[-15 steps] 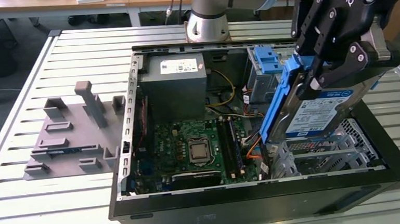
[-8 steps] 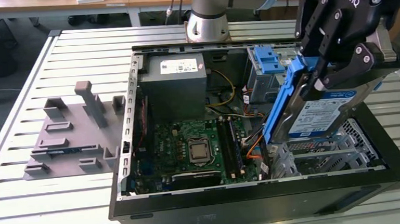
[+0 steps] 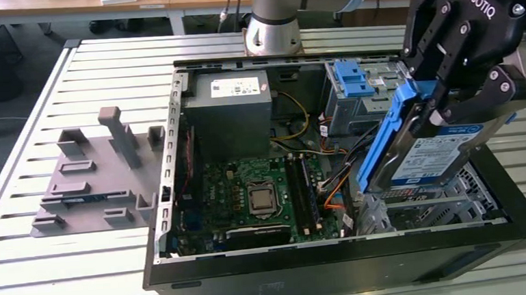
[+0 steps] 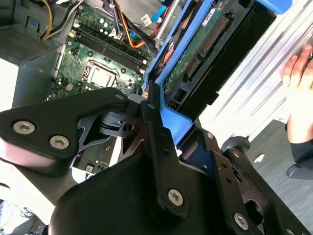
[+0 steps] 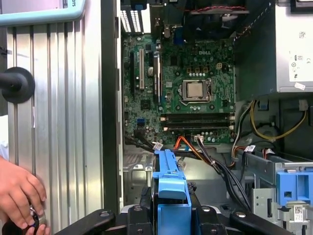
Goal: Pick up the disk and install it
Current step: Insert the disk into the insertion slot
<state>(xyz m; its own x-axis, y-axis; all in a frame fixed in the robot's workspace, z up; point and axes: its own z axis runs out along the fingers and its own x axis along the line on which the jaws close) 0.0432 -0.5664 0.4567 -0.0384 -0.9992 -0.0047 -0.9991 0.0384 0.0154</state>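
The disk, a flat silver hard drive with a blue-and-white label, hangs in the air, clamped in the gripper. The black fingers are closed on it from both sides, gripping its upper part. A blue carrier bracket frames the drive's edge. The drive is tilted and stands on edge, its lower end reaching down from the gripper toward the open computer case. Whether that end touches the metal bay beneath it cannot be told.

In the second wrist view the drive's green circuit-board underside extends away from the fingers.

Directly below the gripper lies the case interior. The green motherboard sits beside the bay, toward the exterior view's left of the gripper, with orange and black cables between them. Beyond the gripper, deeper in the case, stands a drive cage topped by a light-blue latch. A grey power supply sits next to the cage.

Well apart from the gripper, outside the case, a grey moulded tray rests on the slatted metal table. A person's hand shows beside the table.
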